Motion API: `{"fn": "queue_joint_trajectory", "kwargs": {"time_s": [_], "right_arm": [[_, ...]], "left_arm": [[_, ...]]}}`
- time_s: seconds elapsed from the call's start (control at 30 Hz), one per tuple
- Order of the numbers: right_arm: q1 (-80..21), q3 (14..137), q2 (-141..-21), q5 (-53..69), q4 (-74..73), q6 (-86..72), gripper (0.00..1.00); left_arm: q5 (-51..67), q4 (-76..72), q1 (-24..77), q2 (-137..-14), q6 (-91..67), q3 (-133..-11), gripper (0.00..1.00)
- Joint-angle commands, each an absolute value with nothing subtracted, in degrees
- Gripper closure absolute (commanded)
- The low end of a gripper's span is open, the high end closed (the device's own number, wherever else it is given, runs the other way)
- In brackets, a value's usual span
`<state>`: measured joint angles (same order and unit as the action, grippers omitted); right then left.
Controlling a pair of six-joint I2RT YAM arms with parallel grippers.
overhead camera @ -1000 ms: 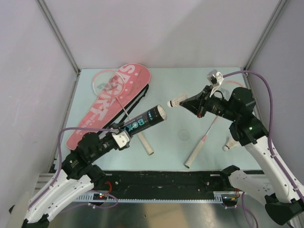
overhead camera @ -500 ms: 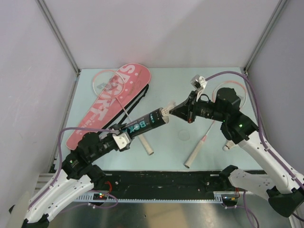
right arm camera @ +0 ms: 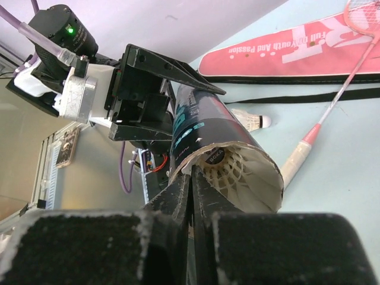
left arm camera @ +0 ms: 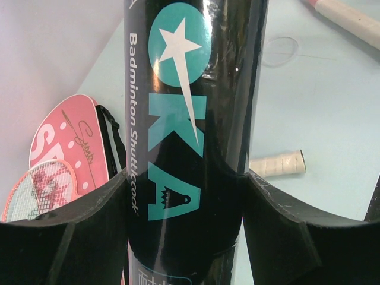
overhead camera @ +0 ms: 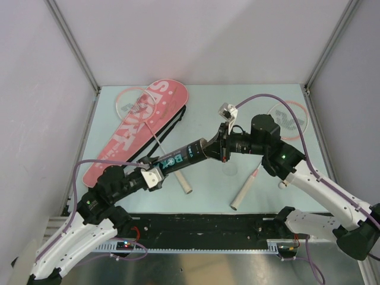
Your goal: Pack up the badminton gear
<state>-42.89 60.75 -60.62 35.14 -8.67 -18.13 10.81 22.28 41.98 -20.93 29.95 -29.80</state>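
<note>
My left gripper (overhead camera: 155, 172) (left arm camera: 184, 178) is shut on the lower end of the black printed tube (overhead camera: 187, 154) (left arm camera: 190, 119), holding it slanted above the table with its open mouth to the right. A white shuttlecock (right arm camera: 237, 172) sits inside that mouth, cork first. My right gripper (overhead camera: 215, 146) (right arm camera: 193, 178) is at the mouth, shut on the rim of its feathers. A second shuttlecock (right arm camera: 252, 122) lies on the table. One pink racket (overhead camera: 133, 104) rests across the pink case (overhead camera: 136, 133); the other racket (overhead camera: 289, 116) lies at the right.
The first racket's white handle (overhead camera: 184, 184) (left arm camera: 276, 163) lies under the tube. The other handle (overhead camera: 243, 196) points toward the near edge. The case's black strap (overhead camera: 172, 127) trails on the table beside it. Grey walls close in the table on three sides.
My right gripper has carried the shuttlecock leftward from open air into the tube's mouth. The tube's open end has sunk a little. The left arm has stayed put.
</note>
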Motion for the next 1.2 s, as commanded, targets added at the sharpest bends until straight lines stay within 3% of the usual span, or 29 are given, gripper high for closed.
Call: {"fn": "queue_joint_trajectory", "kwargs": {"time_s": [0.0, 0.17, 0.33, 0.53, 0.73, 0.97, 1.17], "right_arm": [[-44.77, 60.23, -62.27, 35.75, -4.84, -20.06, 0.95], [-44.99, 60.24, -62.86, 35.98, -5.03, -22.41, 0.86], [-44.43, 60.29, -59.62, 34.51, -5.14, -25.9, 0.59], [-41.72, 60.32, -54.14, 34.1, -4.67, -28.6, 0.41], [-38.37, 60.38, -51.51, 35.33, -3.61, -30.43, 0.35], [-36.23, 60.24, -50.76, 30.25, -7.33, -28.61, 0.37], [-37.79, 54.76, -52.23, 14.72, -8.96, -32.09, 0.34]], "left_arm": [[13.48, 17.57, 42.0, -20.06, 29.93, -32.68, 1.0], [12.99, 17.53, 42.01, -19.64, 29.96, -32.55, 1.0], [11.11, 17.57, 41.98, -19.5, 29.99, -32.23, 1.0], [9.34, 17.52, 41.93, -19.39, 29.97, -31.96, 1.0], [8.32, 17.53, 41.99, -19.36, 29.79, -32.15, 1.0], [6.77, 17.58, 41.93, -18.76, 29.42, -32.57, 1.0], [-9.49, 16.58, 41.95, -17.77, 29.53, -35.62, 1.0]]}}
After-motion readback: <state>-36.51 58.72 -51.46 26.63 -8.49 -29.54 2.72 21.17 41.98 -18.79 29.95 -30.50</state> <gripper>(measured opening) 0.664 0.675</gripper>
